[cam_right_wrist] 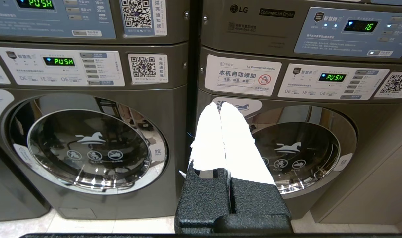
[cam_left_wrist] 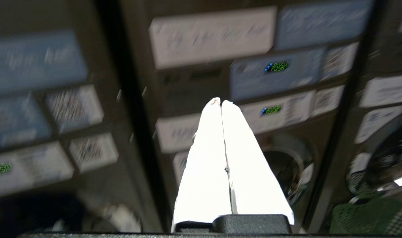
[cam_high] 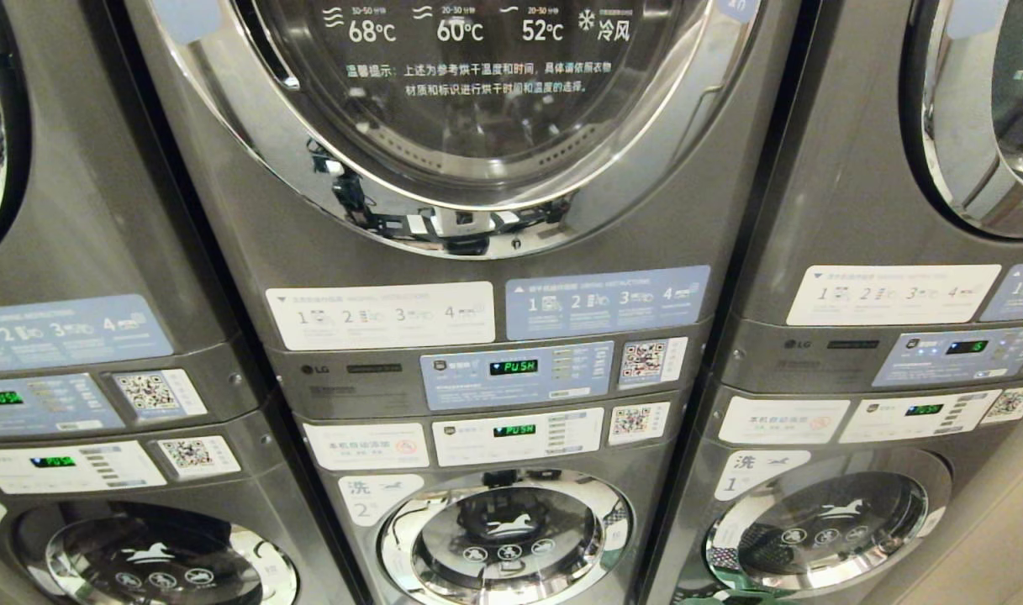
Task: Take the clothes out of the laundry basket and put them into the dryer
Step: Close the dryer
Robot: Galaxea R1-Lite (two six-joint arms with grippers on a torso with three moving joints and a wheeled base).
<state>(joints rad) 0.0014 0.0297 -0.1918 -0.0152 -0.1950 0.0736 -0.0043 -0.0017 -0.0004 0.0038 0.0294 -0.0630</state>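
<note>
Left hand [cam_left_wrist: 221, 102] shut, white fingers [cam_left_wrist: 204, 158] pressed together along their length, tips touching, holding nothing. Right hand [cam_right_wrist: 220, 105] likewise shut and empty, white fingers [cam_right_wrist: 209, 138] meeting at the tips above its black base. Neither arm appears in the head view.

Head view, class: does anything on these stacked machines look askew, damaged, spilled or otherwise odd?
Nothing stands out. The middle dryer door is shut, the instruction labels sit straight, and the displays are lit and most read PUSH.
</note>
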